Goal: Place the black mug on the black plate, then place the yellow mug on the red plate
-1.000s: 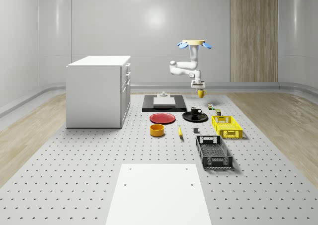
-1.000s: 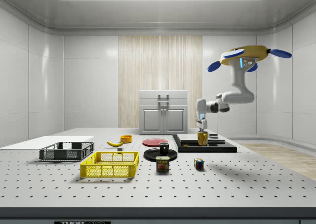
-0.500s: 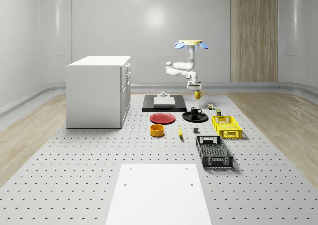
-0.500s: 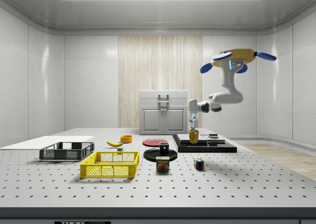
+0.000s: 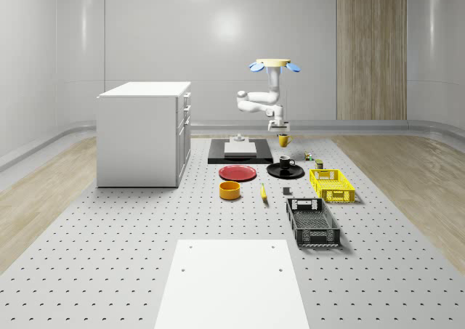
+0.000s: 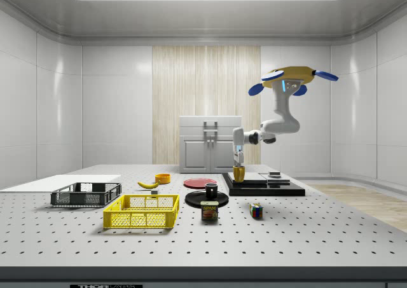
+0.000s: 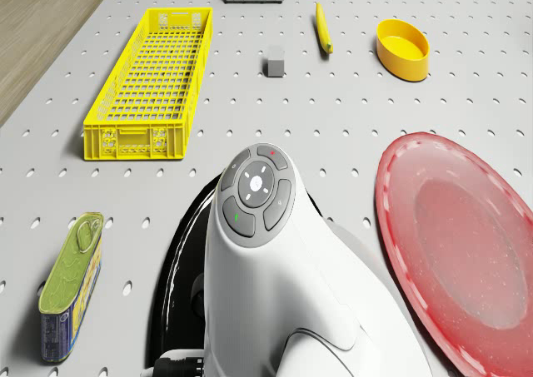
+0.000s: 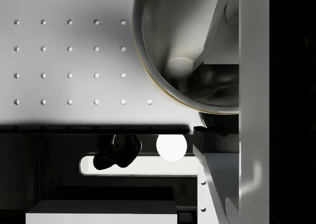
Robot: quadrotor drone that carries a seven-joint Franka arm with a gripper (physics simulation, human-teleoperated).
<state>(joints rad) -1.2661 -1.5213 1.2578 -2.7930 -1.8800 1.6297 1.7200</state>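
Observation:
The drone (image 5: pixel 271 64) hovers over the far part of the table, behind the black plate (image 5: pixel 272 173). Its arm hangs down with the gripper (image 5: pixel 282 133) shut on the rim of the yellow mug (image 5: pixel 283 140), which is held upright in the air. In the side view the yellow mug (image 6: pixel 239 173) hangs just above the black slab's near end, under the gripper (image 6: pixel 239 166). The black mug (image 5: pixel 285 162) stands on the black plate. The red plate (image 5: pixel 238 173) lies bare beside it. The wrist view looks into the mug's inside (image 8: pixel 182 51), with a finger (image 8: pixel 252 85) on its rim.
A black slab (image 5: pixel 218 155) carrying a grey block lies behind the plates, with a white cabinet (image 5: pixel 144 133) at the whole-scene view's left. A yellow crate (image 5: pixel 331 184), a black crate (image 5: pixel 312 221), an orange bowl (image 5: pixel 229 190), a banana (image 5: pixel 263 192) and a can (image 7: pixel 71 285) stand nearby.
The drone, arm and held yellow mug have shifted toward the whole-scene view's left and dropped slightly, closer to the plates. The plates and black mug have not moved.

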